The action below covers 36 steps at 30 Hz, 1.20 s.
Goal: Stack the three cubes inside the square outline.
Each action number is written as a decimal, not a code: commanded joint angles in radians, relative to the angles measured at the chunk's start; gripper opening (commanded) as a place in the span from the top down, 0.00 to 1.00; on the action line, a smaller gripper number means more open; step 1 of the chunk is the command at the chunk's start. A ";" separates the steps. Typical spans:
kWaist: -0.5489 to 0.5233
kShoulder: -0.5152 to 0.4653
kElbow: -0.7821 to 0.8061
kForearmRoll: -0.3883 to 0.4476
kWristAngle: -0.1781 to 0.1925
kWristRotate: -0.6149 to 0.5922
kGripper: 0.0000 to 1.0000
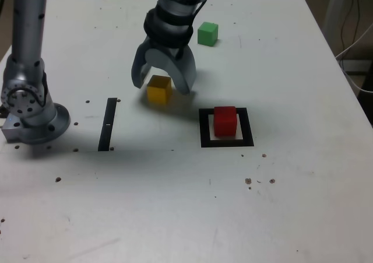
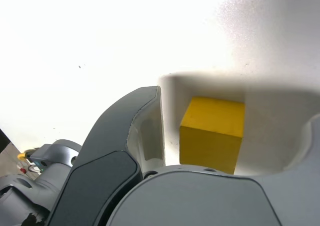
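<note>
We see the gripper (image 1: pixel 164 83) with its jaws spread wide and holding nothing, straddling the yellow cube (image 1: pixel 159 90). In the wrist view the yellow cube (image 2: pixel 213 133) sits between the jaws with a gap showing on each side, nearer one than the other, so we judge it off-centre. That is the main risk: if the jaws close from here, the nearer finger may meet the cube first and push or twist it across the table (image 1: pixel 291 204), leaving a skewed grip that would spoil a neat stack. We cannot tell whether the fingertips sit low enough on the cube; a high pinch could let it slip out during the lift. Beyond the jaws, toward the exterior view's right, the red cube (image 1: pixel 225 121) already sits inside the outline (image 1: pixel 227 142), well apart from the gripper, so a careless carry could knock it. Farthest off, behind the gripper, the green cube (image 1: pixel 207 34) waits untouched.
</note>
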 commanded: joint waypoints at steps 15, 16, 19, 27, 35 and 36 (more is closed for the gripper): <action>0.012 0.018 0.016 -0.050 -0.015 0.007 0.73; 0.012 0.017 0.016 -0.050 -0.016 0.007 0.73; 0.012 0.016 0.016 -0.054 -0.017 0.006 0.73; 0.012 0.015 0.013 -0.055 -0.020 0.006 0.73; 0.013 0.005 -0.005 -0.034 -0.027 0.006 0.73; 0.013 0.002 -0.009 -0.029 -0.027 0.005 0.73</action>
